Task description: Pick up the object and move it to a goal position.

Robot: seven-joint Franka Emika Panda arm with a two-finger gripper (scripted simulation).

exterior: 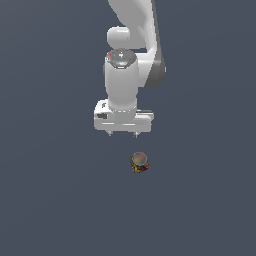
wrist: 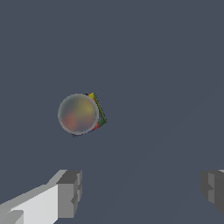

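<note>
A white gripper point(exterior: 123, 133) is seen hanging on the end of the big white arm point(exterior: 135, 35), pointing down at the flat grey floor point(exterior: 45, 200). Its two fingers point(wrist: 70, 192) are spread wide apart and nothing is held between them. The object point(exterior: 139, 162), a tiny lump with red, yellow, green and dark patches and a pale round top, is seen lying on the floor below the gripper. It is not right under the gap between the fingers; it is set a little off to one side, toward the exterior view's right, and it is not touched by anything. In the wrist view the object point(wrist: 81, 113) is seen ahead of the fingertips, closer to one finger than to the other. The step in hand is judged to be the reach toward the object, with the pick-up not yet done. For the next move, the gripper would likely need to be slid over until the lump sits between the fingers, then lowered around it. No goal mark can be seen.
</note>
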